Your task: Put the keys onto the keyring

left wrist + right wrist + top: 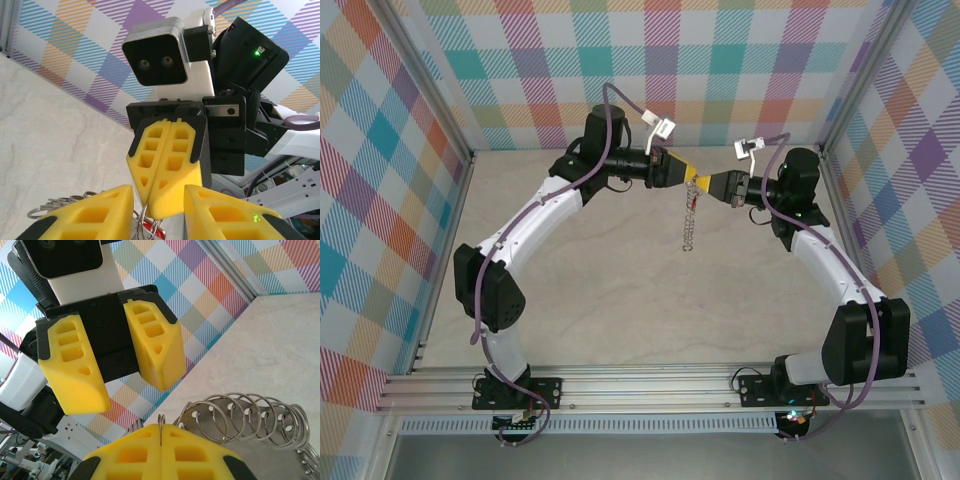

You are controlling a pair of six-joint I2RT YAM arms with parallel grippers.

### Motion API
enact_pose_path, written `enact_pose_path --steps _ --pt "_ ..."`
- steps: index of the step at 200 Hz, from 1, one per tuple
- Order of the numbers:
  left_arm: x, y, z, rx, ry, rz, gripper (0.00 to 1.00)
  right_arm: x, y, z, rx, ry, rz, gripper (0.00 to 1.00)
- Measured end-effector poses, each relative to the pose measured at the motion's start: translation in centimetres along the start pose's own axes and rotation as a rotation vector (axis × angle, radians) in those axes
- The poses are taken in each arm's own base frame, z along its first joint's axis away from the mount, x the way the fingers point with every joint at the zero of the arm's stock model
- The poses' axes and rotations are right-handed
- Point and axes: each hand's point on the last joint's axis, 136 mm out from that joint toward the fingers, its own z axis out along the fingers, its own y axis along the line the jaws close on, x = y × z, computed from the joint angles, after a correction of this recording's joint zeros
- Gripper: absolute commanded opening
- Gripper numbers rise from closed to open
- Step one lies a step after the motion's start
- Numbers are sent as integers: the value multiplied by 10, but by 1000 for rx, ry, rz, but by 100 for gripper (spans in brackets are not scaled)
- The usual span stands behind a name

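We note beige marbled table [570, 300] at mid-scene. Thin silver-grey metal link chain [690, 225] runs from grippers toward near side, centre-right. Beyond it, tips meet nose to nose. Right gripper [712, 183] clamped tight on wire loop of chain. Left gripper [692, 176] has yellow fingers [100, 210] parted around right's tips. Tiny red-headed key [158, 233] sits low between left's fingers; we cannot tell if touched.

The keyring [690, 225], a silver link chain, hangs straight down above the far middle of the desk [570, 300], its top link pinched in the right gripper [704, 182]. The red-headed key [158, 233] sits beside the topmost links, mostly hidden.
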Motion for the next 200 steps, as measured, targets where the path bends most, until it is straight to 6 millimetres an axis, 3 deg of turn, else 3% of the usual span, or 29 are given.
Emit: enact_pose_path --steps 73,200 --pt "-2 -1 0 3 -8 8 32 0 0 0 0 0 0 0" --pt "10 9 4 0 14 -22 30 0 0 0 0 0 -1 0"
